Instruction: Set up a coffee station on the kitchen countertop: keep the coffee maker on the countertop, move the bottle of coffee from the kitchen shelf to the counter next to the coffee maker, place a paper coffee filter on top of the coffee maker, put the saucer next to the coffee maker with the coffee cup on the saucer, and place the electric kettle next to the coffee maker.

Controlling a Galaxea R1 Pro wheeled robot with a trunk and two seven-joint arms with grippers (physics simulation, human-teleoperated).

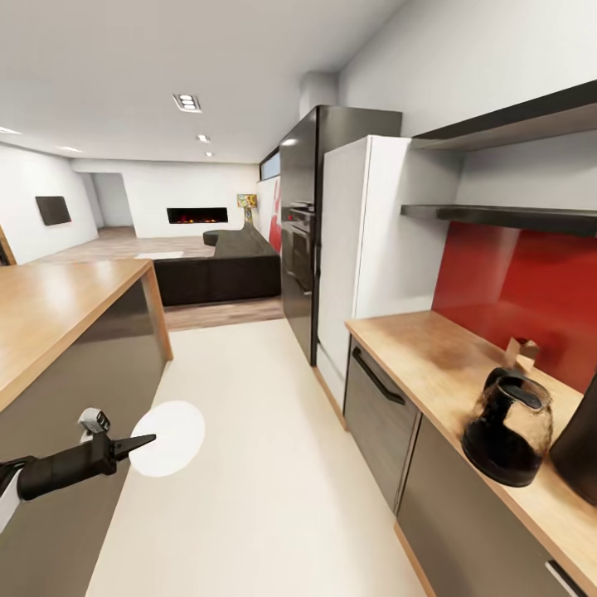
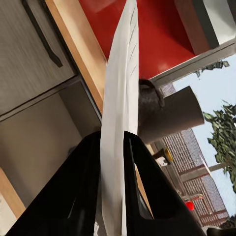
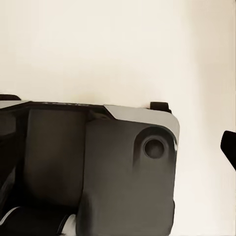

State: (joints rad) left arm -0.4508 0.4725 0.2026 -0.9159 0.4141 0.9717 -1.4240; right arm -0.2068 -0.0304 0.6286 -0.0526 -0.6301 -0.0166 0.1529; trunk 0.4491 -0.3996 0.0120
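My left gripper (image 1: pixel 133 446) is shut on a white round paper coffee filter (image 1: pixel 168 438), held low over the floor beside the island. In the left wrist view the filter (image 2: pixel 120 113) stands edge-on, pinched between the two black fingers (image 2: pixel 78 196). A dark glass carafe-shaped coffee maker (image 1: pixel 507 428) sits on the wooden countertop (image 1: pixel 431 356) to the right. A tall dark appliance (image 1: pixel 580 452) stands just beside it, cut off by the picture's edge. A small brown object (image 1: pixel 521 351) stands behind them against the red backsplash. In the right wrist view a dark tip (image 3: pixel 229 147) shows at the edge.
A wooden-topped island (image 1: pixel 58 307) runs along the left, with the pale floor aisle (image 1: pixel 257 464) between it and the cabinets. A white fridge (image 1: pixel 365 249) and black oven tower (image 1: pixel 303 240) stand further on. Two dark shelves (image 1: pixel 506 217) hang above the counter. A sofa (image 1: pixel 220 269) lies beyond.
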